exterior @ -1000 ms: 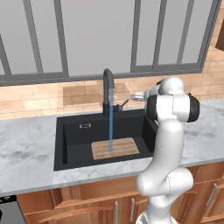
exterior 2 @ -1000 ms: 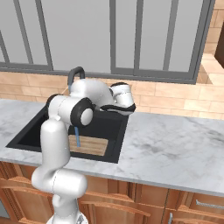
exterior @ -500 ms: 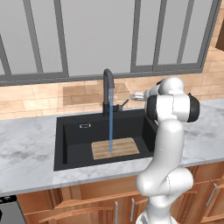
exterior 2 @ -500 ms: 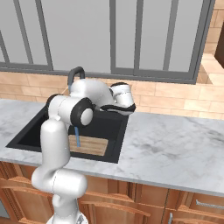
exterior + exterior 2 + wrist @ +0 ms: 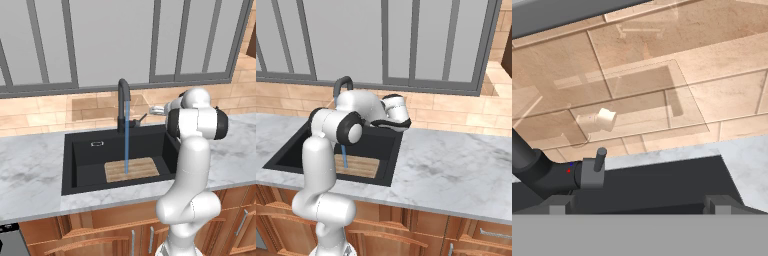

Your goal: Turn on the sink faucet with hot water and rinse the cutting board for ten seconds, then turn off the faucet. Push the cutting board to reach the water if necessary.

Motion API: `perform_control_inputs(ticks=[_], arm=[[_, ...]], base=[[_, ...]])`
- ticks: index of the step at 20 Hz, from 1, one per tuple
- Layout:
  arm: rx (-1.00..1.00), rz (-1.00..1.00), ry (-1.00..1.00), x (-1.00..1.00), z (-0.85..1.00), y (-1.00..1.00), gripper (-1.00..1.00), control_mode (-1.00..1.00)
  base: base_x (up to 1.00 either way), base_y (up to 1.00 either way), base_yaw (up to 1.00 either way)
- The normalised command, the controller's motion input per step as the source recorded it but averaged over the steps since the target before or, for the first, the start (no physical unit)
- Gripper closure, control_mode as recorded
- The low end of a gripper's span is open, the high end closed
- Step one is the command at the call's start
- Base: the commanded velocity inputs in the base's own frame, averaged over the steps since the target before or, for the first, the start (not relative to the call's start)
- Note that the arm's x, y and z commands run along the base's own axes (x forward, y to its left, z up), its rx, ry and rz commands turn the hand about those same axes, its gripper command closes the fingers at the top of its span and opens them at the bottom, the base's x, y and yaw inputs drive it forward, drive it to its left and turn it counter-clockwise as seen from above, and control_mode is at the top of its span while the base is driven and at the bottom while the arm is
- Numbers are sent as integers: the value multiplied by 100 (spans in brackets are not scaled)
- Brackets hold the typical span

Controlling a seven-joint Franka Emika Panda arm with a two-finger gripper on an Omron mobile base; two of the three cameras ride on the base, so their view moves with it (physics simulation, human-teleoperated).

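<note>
While water (image 5: 126, 137) runs, marble counter (image 5: 30, 165) looks seemingly bare.

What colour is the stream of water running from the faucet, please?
The water is a translucent blue; the left base view shows it best.

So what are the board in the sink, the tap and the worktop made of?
The cutting board looks like pale unfinished wood, with grain lines along it. The sink faucet seems matte black metal, showing no shine. The counter looks like polished white-grey marble, going by its veining, though it could be imitation.
</note>
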Motion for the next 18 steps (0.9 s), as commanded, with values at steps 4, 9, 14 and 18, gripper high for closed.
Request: perform_control_inputs(ticks=[4, 9, 14, 18], arm=[[0, 0, 0, 0, 0, 0, -100, -100], [0, 0, 0, 0, 0, 0, -100, -100], [0, 0, 0, 0, 0, 0, -100, -100], [0, 0, 0, 0, 0, 0, -100, -100]], base=[[0, 0, 0], [0, 0, 0], [0, 0, 0], [0, 0, 0]])
